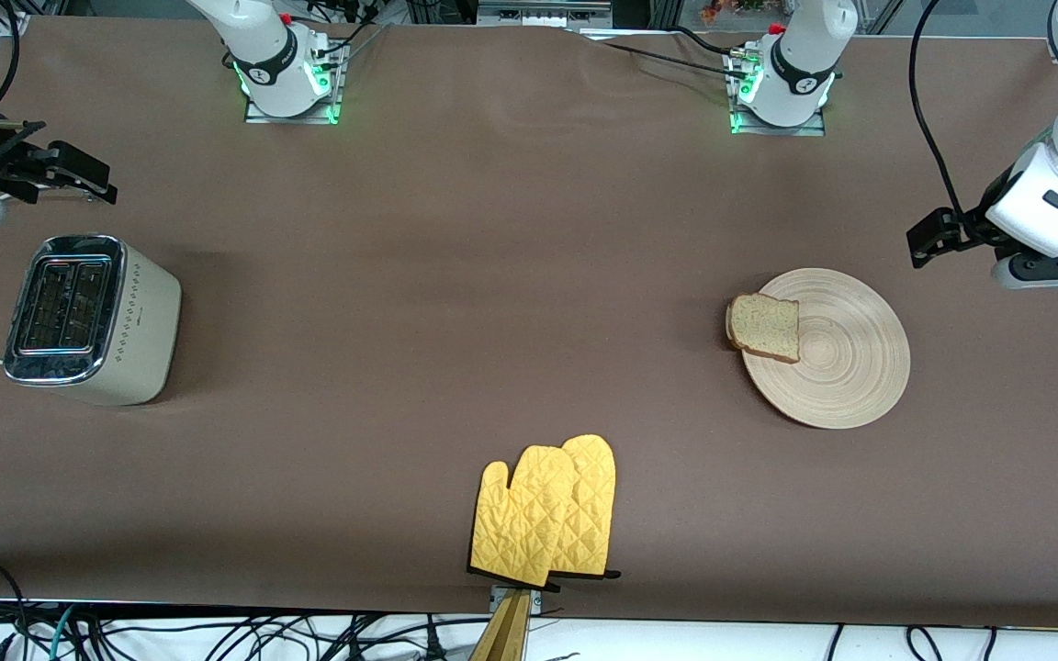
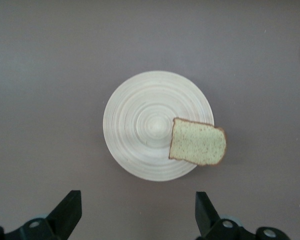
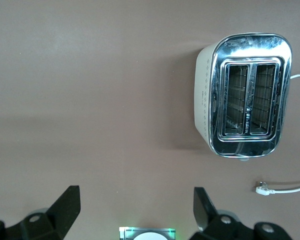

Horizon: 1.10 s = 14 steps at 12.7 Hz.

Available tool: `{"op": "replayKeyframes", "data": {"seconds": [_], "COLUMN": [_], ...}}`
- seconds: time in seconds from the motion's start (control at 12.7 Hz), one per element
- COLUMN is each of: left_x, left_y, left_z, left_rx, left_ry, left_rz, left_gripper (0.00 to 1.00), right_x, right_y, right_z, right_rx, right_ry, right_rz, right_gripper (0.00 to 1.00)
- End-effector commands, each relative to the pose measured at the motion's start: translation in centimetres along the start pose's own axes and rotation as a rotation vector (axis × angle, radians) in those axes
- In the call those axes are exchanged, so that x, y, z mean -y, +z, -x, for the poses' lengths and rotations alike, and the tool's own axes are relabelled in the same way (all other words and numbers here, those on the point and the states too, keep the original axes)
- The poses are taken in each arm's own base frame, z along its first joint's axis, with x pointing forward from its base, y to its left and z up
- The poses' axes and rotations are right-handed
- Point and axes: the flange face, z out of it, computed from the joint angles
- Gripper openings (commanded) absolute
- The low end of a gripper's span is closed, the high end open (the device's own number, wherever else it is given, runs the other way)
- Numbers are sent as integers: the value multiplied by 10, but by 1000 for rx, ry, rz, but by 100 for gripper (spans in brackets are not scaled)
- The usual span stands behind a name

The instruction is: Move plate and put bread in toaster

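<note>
Arms both raised, left moving slowly, right waiting. Left end effector (image 1: 928,240) spread, empty, over desk (image 1: 492,275) just beside plate (image 1: 837,353). Right end effector (image 1: 79,179) spread, empty, over desk near toaster (image 1: 93,317). One plate, one bread (image 1: 765,327) slice overhanging plate rim, one toaster, two mitts (image 1: 547,514) at near edge. Wide bare desk between plate and toaster.

Your front view looks down from high across the desk (image 1: 511,275), facing both arm bases. Your left wrist camera looks straight down past its hand (image 2: 137,212) at the plate (image 2: 140,125), which the front view shares. Your right wrist camera looks down past its hand (image 3: 135,212) at the toaster (image 3: 247,95), also shared.
</note>
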Motion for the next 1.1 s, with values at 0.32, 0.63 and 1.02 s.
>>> {"op": "replayKeyframes", "data": {"seconds": [0.32,0.63,1.02], "left_x": [-14,-16,-3], "left_y": [-22,-18,-15], "left_z": [0,-4,-5], "left_rx": [-16,-23,-4], "left_ry": [8,5,-25], "left_rz": [24,45,97], "left_gripper": [100,100,100], "right_x": [1,2,2], "right_y": [-6,-6,-6], "right_z": [1,1,1], "right_rx": [1,1,1], "right_ry": [-3,-8,-8], "right_rz": [7,7,7], "right_gripper": [100,100,100]}}
